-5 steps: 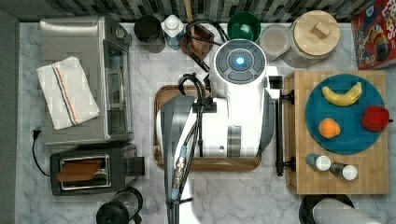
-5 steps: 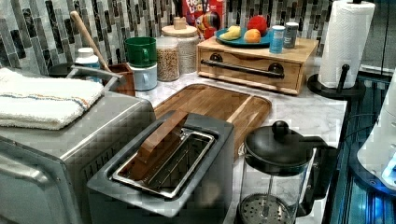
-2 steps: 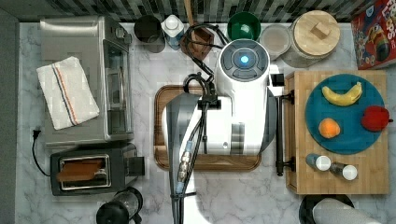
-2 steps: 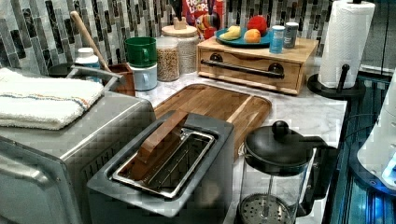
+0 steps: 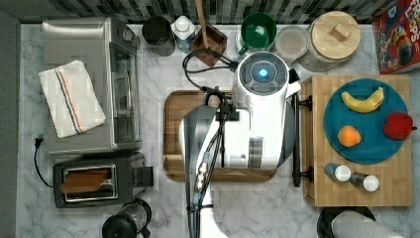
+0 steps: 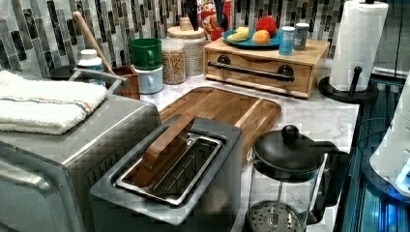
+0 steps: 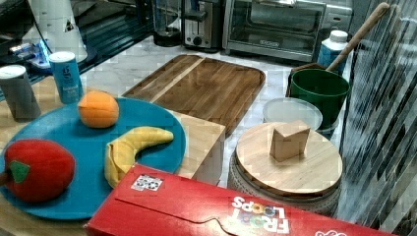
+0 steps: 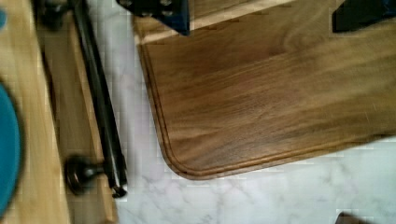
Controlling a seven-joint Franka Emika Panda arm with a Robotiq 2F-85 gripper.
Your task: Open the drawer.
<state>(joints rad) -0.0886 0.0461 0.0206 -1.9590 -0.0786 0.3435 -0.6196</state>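
**Drawer shut, jaws wide and empty over the tray**

Hanging over the tray (image 8: 280, 93): the gripper (image 8: 261, 11), seen from the wrist camera. Two dark fingers (image 8: 161, 14) spread far apart, with nothing between them and nothing touched. Below them, walnut board and a strip of marble counter (image 8: 257, 196).

In the top view, a white arm (image 5: 257, 129) across the tray's right half, hiding the gripper beneath it, with its right edge just beside the handle (image 5: 296, 139).

On the top view's right, a butcher-block unit (image 5: 322, 188) with the drawer (image 6: 256, 79) in its face. Pushed fully in, front flush with the unit in the left view. Across that front, a long black bar on two round brackets, level and untouched. Apart from the tray's rounded corner by a narrow band of marble in the wrist view, where one bracket (image 8: 79, 172) and the bar's end sit close together.

On top of the unit:
- a blue plate (image 5: 371, 144) with a banana (image 5: 364, 101), an orange (image 5: 349, 136) and a red bell pepper (image 5: 397, 125);
- two small shakers (image 5: 352, 177) just beside the plate, upright.

Farther along the top view's left, a toaster oven (image 5: 99, 84) under a folded towel (image 5: 72, 96), and a toaster (image 5: 99, 178) near it. Along the far wall, a green mug (image 5: 258, 30) and a wooden-lidded jar (image 5: 333, 35).
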